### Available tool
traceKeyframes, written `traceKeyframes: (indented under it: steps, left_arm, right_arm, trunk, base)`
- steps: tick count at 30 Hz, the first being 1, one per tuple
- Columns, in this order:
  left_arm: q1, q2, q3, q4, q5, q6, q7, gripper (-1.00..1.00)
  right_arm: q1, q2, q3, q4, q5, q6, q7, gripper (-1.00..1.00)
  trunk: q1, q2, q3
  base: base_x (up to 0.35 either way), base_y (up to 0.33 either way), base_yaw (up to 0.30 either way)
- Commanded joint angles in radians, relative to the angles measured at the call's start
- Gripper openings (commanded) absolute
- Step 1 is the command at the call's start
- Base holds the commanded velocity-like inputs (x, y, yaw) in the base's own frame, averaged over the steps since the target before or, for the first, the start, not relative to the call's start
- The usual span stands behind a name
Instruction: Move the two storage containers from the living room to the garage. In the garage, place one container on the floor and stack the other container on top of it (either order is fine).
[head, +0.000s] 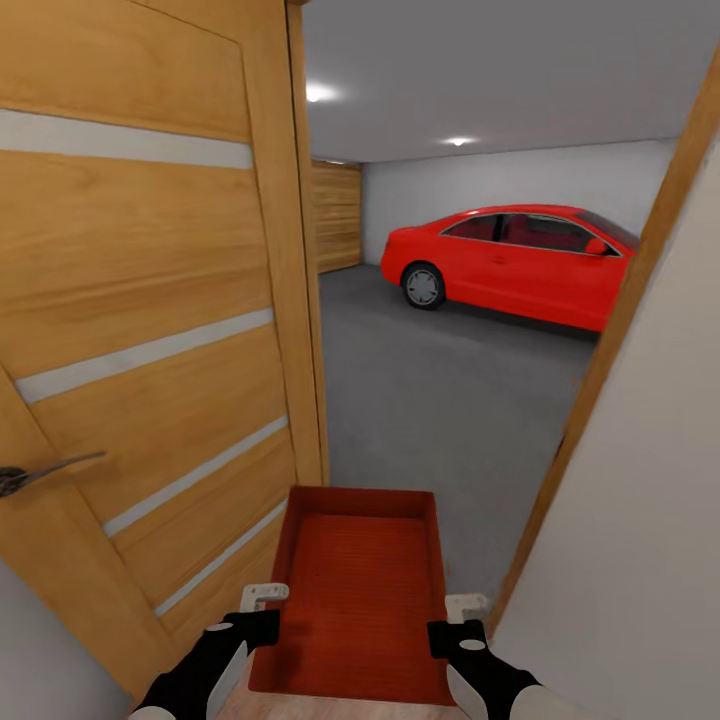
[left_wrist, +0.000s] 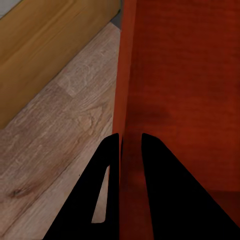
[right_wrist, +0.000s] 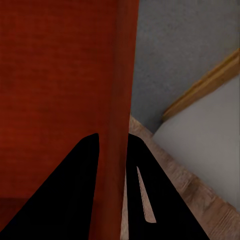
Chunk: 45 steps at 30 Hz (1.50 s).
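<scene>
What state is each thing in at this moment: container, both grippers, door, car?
storage container: empty, held level at the doorway, one side wall in each gripper.
left gripper: shut on the container's left wall, fingers straddling it.
right gripper: shut on the right wall.
door: swung open.
red car: parked on the garage floor.

Right gripper (right_wrist: 112, 150) fingers clamp either side of orange-red container (right_wrist: 60, 65) wall, one inside, one outside. Beyond: grey concrete floor (right_wrist: 185, 45), wood door frame (right_wrist: 205, 85), wood planks (right_wrist: 200, 200), pale wall (right_wrist: 210, 135).
</scene>
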Motion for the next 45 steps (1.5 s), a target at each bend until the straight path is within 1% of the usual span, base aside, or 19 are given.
traceKeyframes:
  steps: [1, 10, 15, 36, 45]
  left_arm:
    - [-0.001, 0.001, -0.012, -0.005, -0.003, 0.007, 0.010, -1.00]
    - [-0.001, 0.001, -0.012, -0.005, -0.004, 0.007, 0.010, -1.00]
    - [-0.001, 0.001, -0.012, -0.006, -0.004, 0.006, 0.010, -1.00]
    - [-0.001, 0.001, -0.012, -0.005, -0.003, 0.009, 0.010, -1.00]
    - [-0.001, 0.001, -0.011, -0.002, -0.003, 0.010, 0.010, -1.00]
  right_arm:
    - [-0.001, -0.004, 0.015, 0.032, -0.024, -0.005, -0.006, -1.00]
    - [-0.001, -0.004, 0.015, 0.032, -0.024, -0.005, -0.006, -1.00]
    - [-0.001, -0.004, 0.015, 0.032, -0.024, -0.005, -0.007, -1.00]
    - [-0.001, -0.004, 0.015, 0.032, -0.024, -0.006, -0.007, -1.00]
    - [-0.001, -0.004, 0.015, 0.032, -0.024, -0.007, -0.006, -1.00]
  trunk:
    - [0.001, -0.002, -0.002]
    - [0.001, -0.002, -0.002]
    - [0.001, -0.002, -0.002]
    - [0.001, -0.002, -0.002]
    - [0.001, -0.002, -0.002]
  base:
    - [0.245, 0.224, 0.000]
    - [0.233, 0.215, 0.000]
    - [0.065, 0.055, -0.028]
    - [0.001, 0.005, -0.266]
    - [0.050, 0.266, -0.056]
